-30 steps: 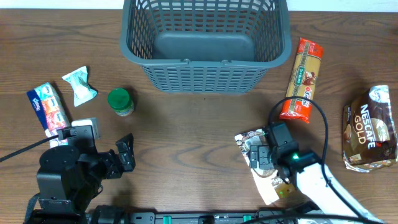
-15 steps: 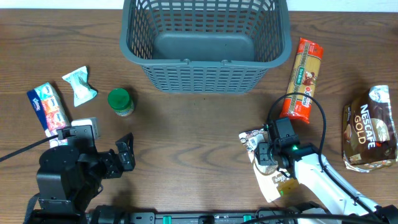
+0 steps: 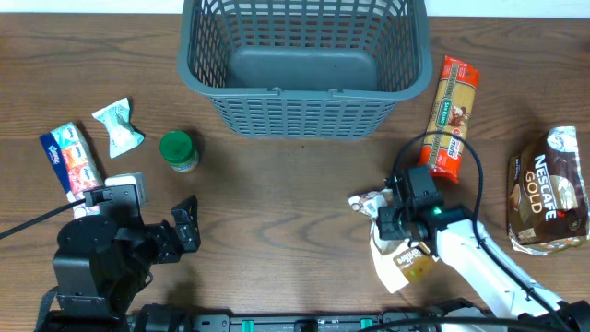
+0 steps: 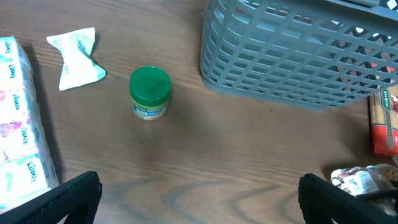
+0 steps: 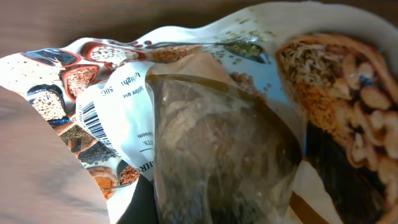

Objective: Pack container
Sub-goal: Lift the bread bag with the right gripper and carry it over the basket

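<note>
The container (image 3: 304, 92), a large dark grey lattice basket, stands at the back centre with nothing showing inside; its slotted wall (image 4: 292, 62) fills the top right of the left wrist view. My right gripper (image 3: 392, 221) is shut on a white seed pouch (image 3: 398, 266) printed with grains, front right of the basket. In the right wrist view the crumpled pouch (image 5: 217, 143) fills the frame and hides the fingers. My left gripper (image 3: 184, 226) stands open at the front left, its fingers (image 4: 74, 193) wide apart over bare wood.
A green-lidded jar (image 3: 178, 149), a white-green wrapper (image 3: 117, 126) and a tissue pack (image 3: 71, 160) lie at the left. An orange pasta packet (image 3: 449, 115) lies right of the basket. A Nescafe Gold bag (image 3: 548, 189) is at the far right.
The right gripper has closed on the seed pouch, whose upper end is now bunched up and shifted. The left arm has not moved.
</note>
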`<move>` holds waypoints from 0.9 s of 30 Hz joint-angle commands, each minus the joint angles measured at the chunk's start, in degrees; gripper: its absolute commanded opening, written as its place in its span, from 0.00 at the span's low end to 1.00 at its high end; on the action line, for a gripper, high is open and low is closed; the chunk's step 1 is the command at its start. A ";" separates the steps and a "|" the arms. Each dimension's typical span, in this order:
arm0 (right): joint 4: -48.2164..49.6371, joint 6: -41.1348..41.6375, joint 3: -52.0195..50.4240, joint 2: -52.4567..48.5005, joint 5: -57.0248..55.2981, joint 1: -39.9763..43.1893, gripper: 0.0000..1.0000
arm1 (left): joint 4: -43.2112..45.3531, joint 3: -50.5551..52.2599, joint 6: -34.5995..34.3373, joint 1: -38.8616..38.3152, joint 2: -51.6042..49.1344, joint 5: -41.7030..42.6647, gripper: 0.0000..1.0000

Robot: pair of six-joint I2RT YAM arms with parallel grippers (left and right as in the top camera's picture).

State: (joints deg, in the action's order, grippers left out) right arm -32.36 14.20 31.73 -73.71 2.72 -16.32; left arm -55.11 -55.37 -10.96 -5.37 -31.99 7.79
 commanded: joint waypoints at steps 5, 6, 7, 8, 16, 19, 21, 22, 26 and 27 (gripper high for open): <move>-7.45 8.41 12.00 0.57 -3.82 1.29 0.01 | 0.09 -0.81 -0.72 -0.17 0.04 0.55 0.99; -8.98 10.01 13.57 0.90 -5.49 1.73 0.01 | 0.09 -0.81 -0.72 -0.17 0.04 0.55 0.98; -10.43 11.34 15.13 1.25 -7.15 2.19 0.01 | 0.09 -0.81 -0.70 -0.17 0.04 0.55 0.98; -11.69 12.68 16.41 1.60 -8.61 2.64 0.01 | 0.09 -0.81 -0.70 -0.17 0.04 0.55 0.99; -21.62 19.78 27.28 5.55 -17.22 6.62 0.01 | 0.07 -0.81 -0.70 -0.17 0.04 0.55 0.99; -23.37 17.40 32.96 6.82 -17.94 6.64 0.01 | 0.07 -0.81 -0.70 -0.17 0.04 0.55 0.99; -25.88 17.44 38.86 7.13 -18.60 6.64 0.01 | 0.07 -0.81 -0.70 -0.17 0.04 0.55 0.99; -26.80 17.44 41.13 7.13 -18.73 6.64 0.01 | 0.07 -0.81 -0.70 -0.17 0.04 0.55 0.98; -29.38 16.31 52.35 7.06 -20.61 6.64 0.01 | 0.07 -0.81 -0.70 -0.17 0.04 0.55 0.98; -29.38 15.39 54.58 7.06 -20.79 6.64 0.01 | 0.07 -0.81 -0.70 -0.17 0.04 0.55 0.98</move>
State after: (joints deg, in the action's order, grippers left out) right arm -61.47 30.79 80.27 -67.88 -15.07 -9.98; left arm -55.13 -55.37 -10.96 -5.37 -31.99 7.79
